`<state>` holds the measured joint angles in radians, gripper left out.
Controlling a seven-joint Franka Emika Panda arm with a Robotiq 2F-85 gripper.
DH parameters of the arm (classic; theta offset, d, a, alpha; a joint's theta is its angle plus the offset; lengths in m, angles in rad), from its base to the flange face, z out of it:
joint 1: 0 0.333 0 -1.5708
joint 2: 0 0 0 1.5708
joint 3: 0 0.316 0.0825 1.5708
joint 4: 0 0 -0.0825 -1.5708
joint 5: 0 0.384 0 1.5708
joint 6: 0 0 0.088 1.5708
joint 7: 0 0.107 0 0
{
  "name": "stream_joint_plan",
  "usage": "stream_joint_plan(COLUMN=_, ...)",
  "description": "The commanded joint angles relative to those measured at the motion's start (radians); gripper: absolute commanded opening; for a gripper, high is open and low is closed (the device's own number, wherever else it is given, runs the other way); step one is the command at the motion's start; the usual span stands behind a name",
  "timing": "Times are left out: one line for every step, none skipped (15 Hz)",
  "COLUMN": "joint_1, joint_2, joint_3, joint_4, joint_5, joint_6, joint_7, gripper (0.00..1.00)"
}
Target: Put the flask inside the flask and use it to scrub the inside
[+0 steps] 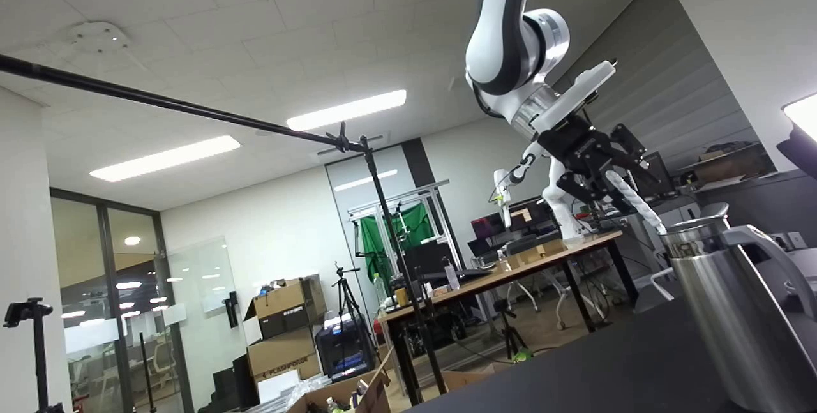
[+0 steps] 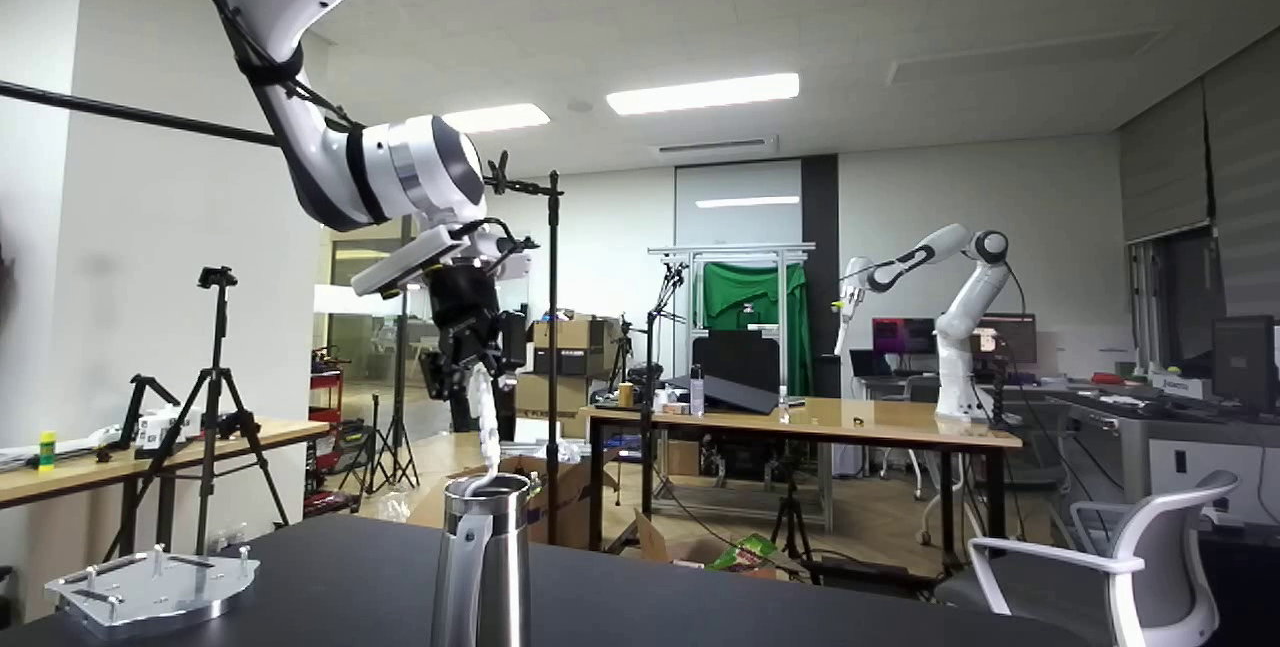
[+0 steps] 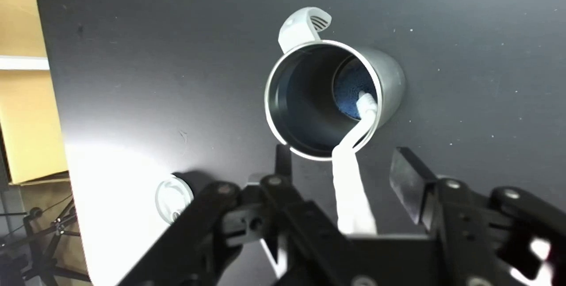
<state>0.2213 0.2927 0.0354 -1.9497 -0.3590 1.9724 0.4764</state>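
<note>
My hand is spread wide around the white stick, gripping nothing. Guess the flask props that up for grabbing.

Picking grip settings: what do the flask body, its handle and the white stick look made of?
Flask body: metal, likely stainless steel, brushed; streaked grey sheen.
Handle: probably plastic, satin; pale grey, soft highlights, no mirror reflections.
White stick: perhaps tape-wrapped; uneven ridges, core hidden.

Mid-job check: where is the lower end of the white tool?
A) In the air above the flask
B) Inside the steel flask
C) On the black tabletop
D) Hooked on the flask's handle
B: the wrist view shows the white tool running in through the mouth of the steel flask.
</note>
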Motion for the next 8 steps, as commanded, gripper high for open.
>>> stream_joint_plan(joint_1=0.0, joint_2=0.0, joint_3=-0.001, joint_4=0.011, joint_5=-0.01, joint_6=0.01, joint_7=0.042, gripper=0.31)
stream_joint_plan(joint_1=-0.001, joint_2=-0.001, joint_3=-0.003, joint_4=0.009, joint_5=-0.008, joint_6=0.018, joint_7=0.05, gripper=0.25)
stream_joint_plan(joint_1=-0.004, joint_2=-0.002, joint_3=-0.004, joint_4=0.008, joint_5=-0.002, joint_6=0.026, joint_7=0.055, gripper=0.17)
stream_joint_plan(joint_1=-0.007, joint_2=-0.003, joint_3=-0.005, joint_4=0.006, joint_5=0.006, joint_6=0.033, joint_7=0.055, gripper=0.11)
stream_joint_plan(joint_1=-0.01, joint_2=-0.005, joint_3=-0.005, joint_4=0.004, joint_5=0.013, joint_6=0.04, joint_7=0.055, gripper=0.05)
stream_joint_plan(joint_1=-0.014, joint_2=-0.008, joint_3=-0.006, joint_4=0.001, joint_5=0.021, joint_6=0.05, joint_7=0.054, gripper=0.01)
stream_joint_plan(joint_1=-0.02, joint_2=-0.01, joint_3=-0.006, joint_4=-0.002, joint_5=0.035, joint_6=0.06, joint_7=0.052, gripper=0.0)
stream_joint_plan(joint_1=-0.028, joint_2=-0.014, joint_3=-0.004, joint_4=-0.006, joint_5=0.059, joint_6=0.067, joint_7=0.044, gripper=0.04)
